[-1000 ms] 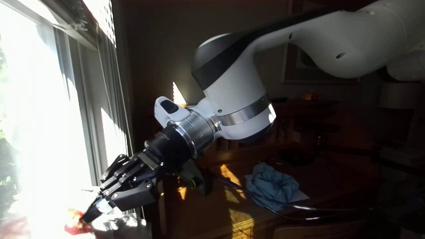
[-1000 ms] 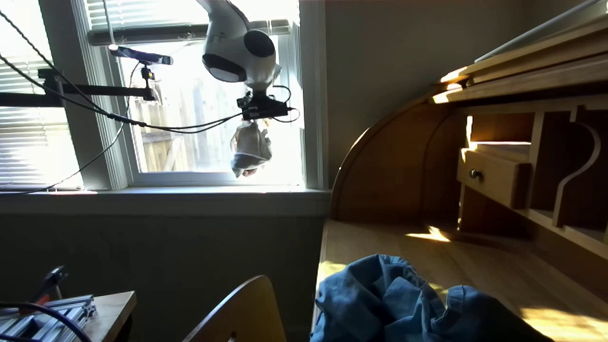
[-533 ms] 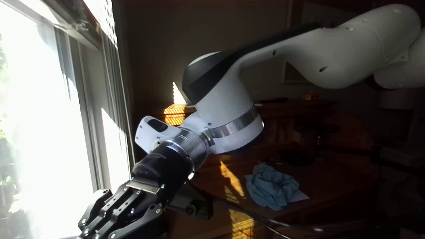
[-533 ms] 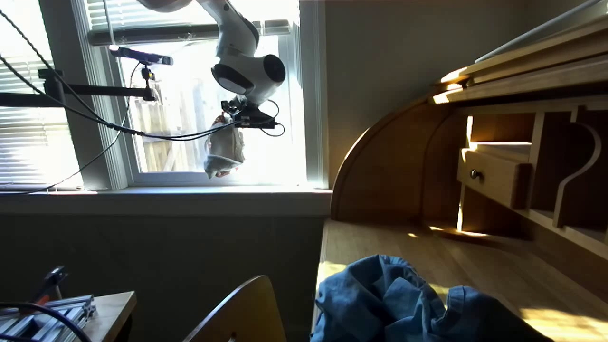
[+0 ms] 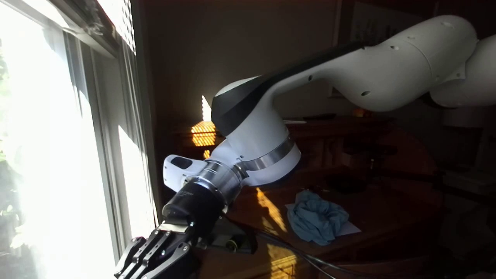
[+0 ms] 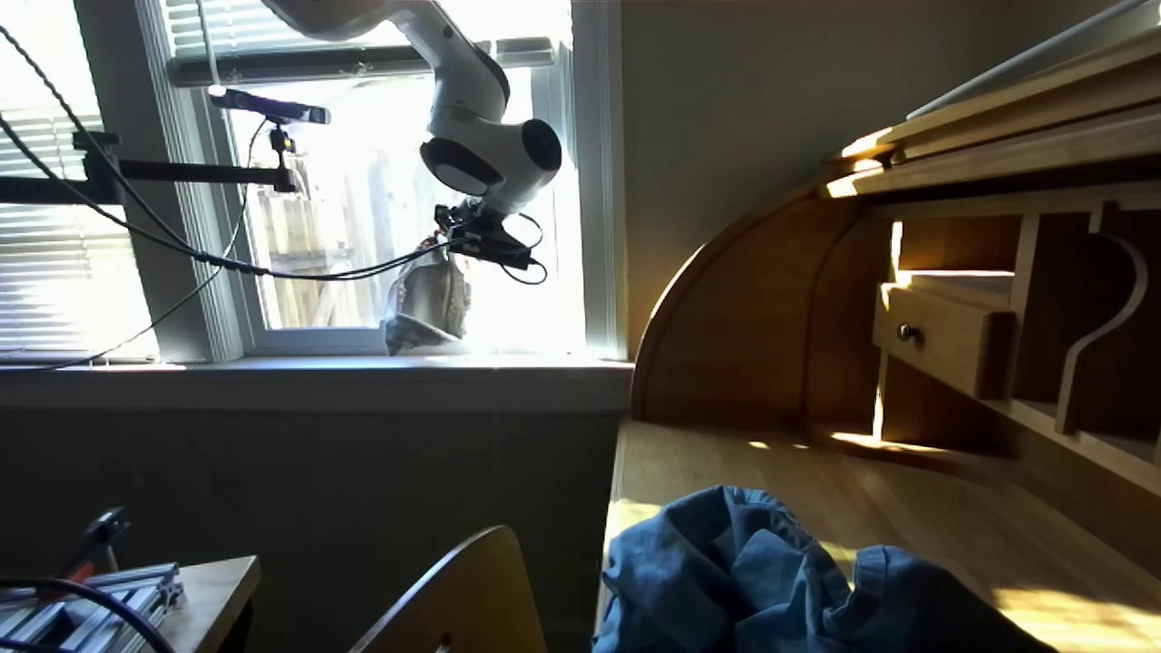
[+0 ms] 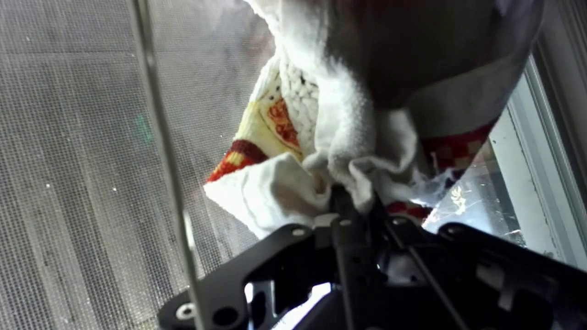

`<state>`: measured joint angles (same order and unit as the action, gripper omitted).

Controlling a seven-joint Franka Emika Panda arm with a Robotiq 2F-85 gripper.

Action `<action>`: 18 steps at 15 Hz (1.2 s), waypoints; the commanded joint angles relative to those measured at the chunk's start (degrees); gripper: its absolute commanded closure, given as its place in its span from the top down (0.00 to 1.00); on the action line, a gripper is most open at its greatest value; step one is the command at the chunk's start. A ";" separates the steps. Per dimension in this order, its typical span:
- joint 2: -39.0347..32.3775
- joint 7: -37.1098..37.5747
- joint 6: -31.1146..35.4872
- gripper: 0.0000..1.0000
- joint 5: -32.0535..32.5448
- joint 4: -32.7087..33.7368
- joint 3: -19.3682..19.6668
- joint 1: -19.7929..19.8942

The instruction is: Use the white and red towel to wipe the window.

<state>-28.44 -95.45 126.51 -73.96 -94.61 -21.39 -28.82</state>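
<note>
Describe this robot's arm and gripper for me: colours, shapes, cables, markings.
The arm is smooth, rounded and white, with black panels and silver bands. The gripper is black, built of slim jointed bars with round metal pins; faint lettering on it is too small to read. Black cables lead to it in an exterior view.

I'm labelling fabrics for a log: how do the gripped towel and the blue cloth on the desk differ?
The towel is white with red patterned parts; the blue cloth looks plain. The towel hangs from the end effector in front of the window; the blue cloth lies bunched on the desk. Both show folds.
</note>
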 commanded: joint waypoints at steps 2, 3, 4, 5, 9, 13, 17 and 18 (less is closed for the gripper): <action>2.31 8.23 8.62 0.02 7.01 -1.89 1.98 -1.57; 2.52 9.40 11.58 0.02 8.66 -1.97 2.12 -1.84; 2.55 10.58 14.35 0.02 10.14 -1.92 2.06 -1.97; 2.61 11.31 17.46 0.03 11.32 -1.89 1.85 -2.08; 2.61 9.51 31.28 0.03 11.66 -1.66 -0.45 -1.83; 2.52 9.59 34.93 0.03 11.07 -1.90 1.03 -4.07; 0.42 6.50 26.85 0.02 9.95 0.85 -0.96 -2.50; -0.18 5.58 23.66 0.02 9.51 1.65 -1.49 -1.95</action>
<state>-26.75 -87.54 156.91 -63.98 -95.77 -21.02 -31.88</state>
